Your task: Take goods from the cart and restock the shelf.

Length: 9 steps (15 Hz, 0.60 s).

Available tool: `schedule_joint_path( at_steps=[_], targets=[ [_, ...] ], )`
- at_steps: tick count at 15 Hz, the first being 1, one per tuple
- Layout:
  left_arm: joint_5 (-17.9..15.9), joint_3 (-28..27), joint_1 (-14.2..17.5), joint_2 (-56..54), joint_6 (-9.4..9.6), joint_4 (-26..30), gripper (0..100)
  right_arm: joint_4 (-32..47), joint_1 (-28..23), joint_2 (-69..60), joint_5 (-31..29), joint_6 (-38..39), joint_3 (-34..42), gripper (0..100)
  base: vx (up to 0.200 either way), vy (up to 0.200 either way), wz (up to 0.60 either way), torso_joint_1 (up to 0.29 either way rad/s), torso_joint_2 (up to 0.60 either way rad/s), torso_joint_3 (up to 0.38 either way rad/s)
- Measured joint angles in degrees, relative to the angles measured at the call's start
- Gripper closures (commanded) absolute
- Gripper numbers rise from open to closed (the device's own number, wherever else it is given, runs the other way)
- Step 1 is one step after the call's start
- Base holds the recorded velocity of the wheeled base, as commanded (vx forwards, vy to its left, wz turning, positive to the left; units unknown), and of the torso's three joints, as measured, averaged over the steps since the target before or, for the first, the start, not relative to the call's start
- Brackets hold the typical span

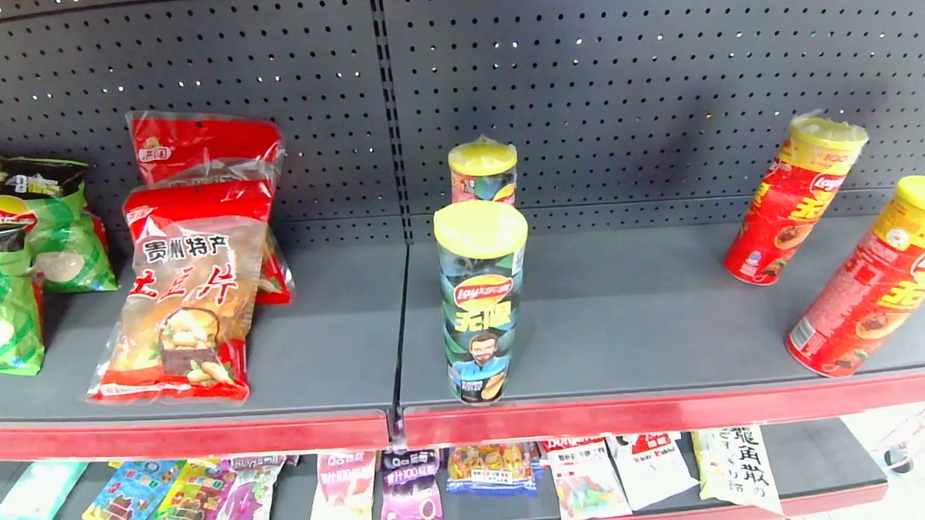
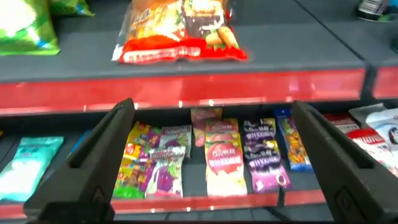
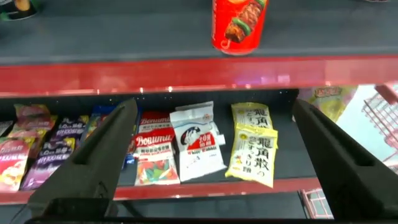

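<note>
Honestly, this looks like an in-between step: the left end effector (image 2: 211, 106) and the right end effector (image 3: 214, 102) both hang wide open with nothing in them, facing the red front edge of the shelf (image 1: 626, 316). My guess is the next move means going to the cart for another item (the red wire frame (image 3: 380, 106) beside the shelf might be it, can't tell). On the shelf, a blue-green tube (image 1: 483, 305) stands up front with a twin (image 1: 482, 171) behind it, and a red bag (image 1: 183, 300) sits to its left. Labels are bright logos plus Chinese characters; I'm not spelling them out.
</note>
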Motion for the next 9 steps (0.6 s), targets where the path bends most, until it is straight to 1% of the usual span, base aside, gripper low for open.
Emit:
schedule_joint_path(
  at_steps=[3,5,9],
  targets=[
    [-0.06,0.0,0.0,0.02,-0.44,-0.02,0,0.0,-0.02,-0.09,-0.01,0.0,0.0,0,0.0,0.0,0.0,0.0,0.0,0.0],
    [-0.02,0.0,0.0,0.02,-0.88,0.0,0,0.02,-0.02,-0.12,-0.01,-0.11,0.0,0,0.0,-0.2,0.0,0.01,0.01,0.0],
    [-0.02,0.0,0.07,0.02,-0.88,-0.02,0,0.05,0.05,-0.15,-0.01,-0.04,0.0,0,0.0,-0.2,0.0,0.006,0.0,0.005]
  ],
)
